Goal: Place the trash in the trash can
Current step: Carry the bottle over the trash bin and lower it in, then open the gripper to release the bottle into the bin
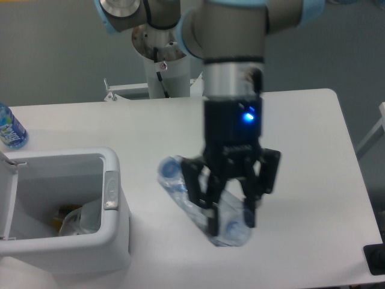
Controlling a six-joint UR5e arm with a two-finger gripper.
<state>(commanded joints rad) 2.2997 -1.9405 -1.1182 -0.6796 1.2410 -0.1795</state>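
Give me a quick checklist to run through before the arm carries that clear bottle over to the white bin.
1. Grip on the clear bottle: gripper fingers straddle its lower half, ok.
2. Bottle clear of the table: lifted well above it, ok.
3. Bottle attitude: tilted, cap end up-left toward the bin, ok.
4. Trash can open: opening faces up, lid swung aside, ok.
5. Room inside: some trash at the bottom, space above, ok.
6. Blue bottle out of the path: far left edge, ok.
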